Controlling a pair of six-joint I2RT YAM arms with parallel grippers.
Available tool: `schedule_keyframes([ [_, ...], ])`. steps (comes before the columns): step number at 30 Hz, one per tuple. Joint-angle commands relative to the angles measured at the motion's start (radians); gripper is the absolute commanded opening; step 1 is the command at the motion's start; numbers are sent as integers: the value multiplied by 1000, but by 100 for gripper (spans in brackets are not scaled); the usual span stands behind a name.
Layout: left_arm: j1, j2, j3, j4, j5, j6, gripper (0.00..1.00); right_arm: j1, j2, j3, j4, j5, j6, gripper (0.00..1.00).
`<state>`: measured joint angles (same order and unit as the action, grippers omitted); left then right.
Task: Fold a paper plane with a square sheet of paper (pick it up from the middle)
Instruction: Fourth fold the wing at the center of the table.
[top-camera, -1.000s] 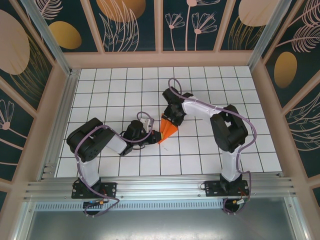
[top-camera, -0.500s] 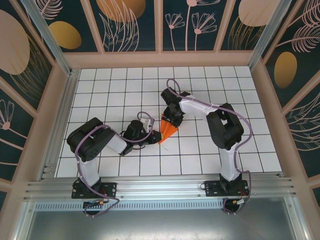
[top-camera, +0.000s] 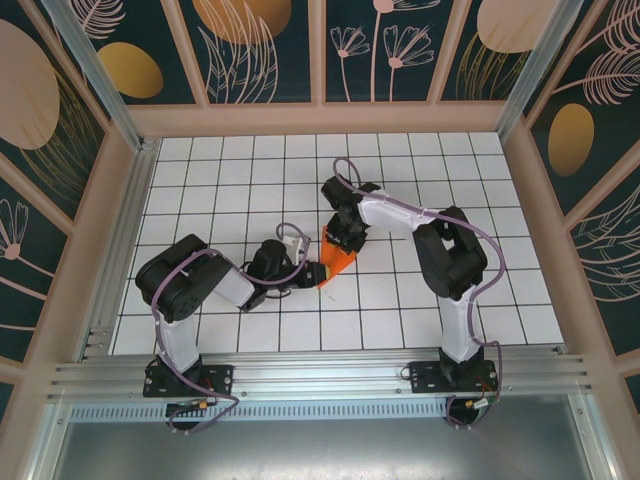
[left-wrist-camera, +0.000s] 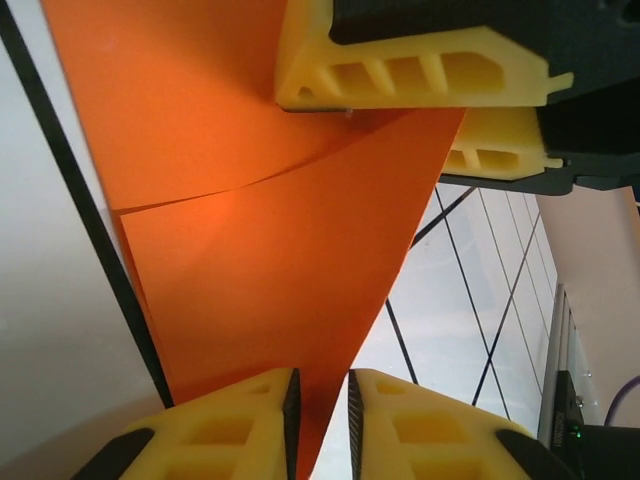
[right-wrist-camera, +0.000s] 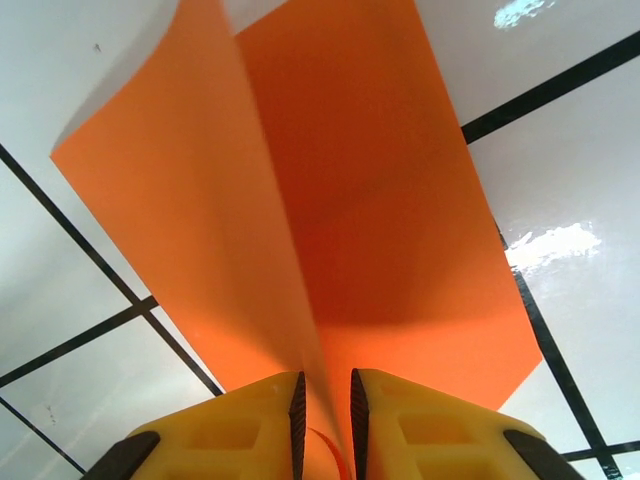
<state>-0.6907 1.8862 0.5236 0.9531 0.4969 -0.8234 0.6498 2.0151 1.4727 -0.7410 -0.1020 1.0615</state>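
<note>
The orange paper (top-camera: 338, 262), folded into a pointed wedge, lies mid-table between both grippers. My left gripper (top-camera: 315, 273) reaches in from the left at its near tip. In the left wrist view that gripper (left-wrist-camera: 320, 410) stands slightly open around the paper's (left-wrist-camera: 260, 260) corner, and white table shows beside one pad. The right gripper's yellow fingers (left-wrist-camera: 410, 70) sit on the paper's far end there. My right gripper (top-camera: 343, 243) comes down from behind. In its own view the right gripper (right-wrist-camera: 325, 410) is slightly open around a raised fold of the paper (right-wrist-camera: 350, 200), whose two sides slope away.
The white gridded table (top-camera: 420, 170) is boxed in by wooden walls with patterned panels. An aluminium rail (top-camera: 120, 240) runs along the left side and a metal frame (top-camera: 320, 375) crosses the near edge by the arm bases.
The left jaws have parted from a tight grip. The right jaws have narrowed onto the fold. The paper keeps about the same wedge shape as before.
</note>
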Motion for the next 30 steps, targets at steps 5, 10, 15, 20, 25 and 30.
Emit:
schedule_keyframes([
  [5, 3, 45, 2, -32, -6, 18, 25, 12, -21, 31, -62, 18, 9, 15],
  [10, 3, 26, 1, -15, 13, 6, 28, 14, -25, 18, -71, 33, -23, 0],
  [15, 12, -59, -4, 1, 23, -45, 34, 14, -39, -11, -88, 70, -122, 0],
  [20, 54, -88, -11, 3, 15, -120, 35, 5, -78, -54, -71, 88, -256, 0],
  [25, 54, -58, 13, -21, 9, -153, 32, -6, -93, -69, -78, 113, -331, 0],
  [30, 52, -24, 35, -14, 30, -194, 27, -16, -87, -44, -99, 154, -339, 0],
])
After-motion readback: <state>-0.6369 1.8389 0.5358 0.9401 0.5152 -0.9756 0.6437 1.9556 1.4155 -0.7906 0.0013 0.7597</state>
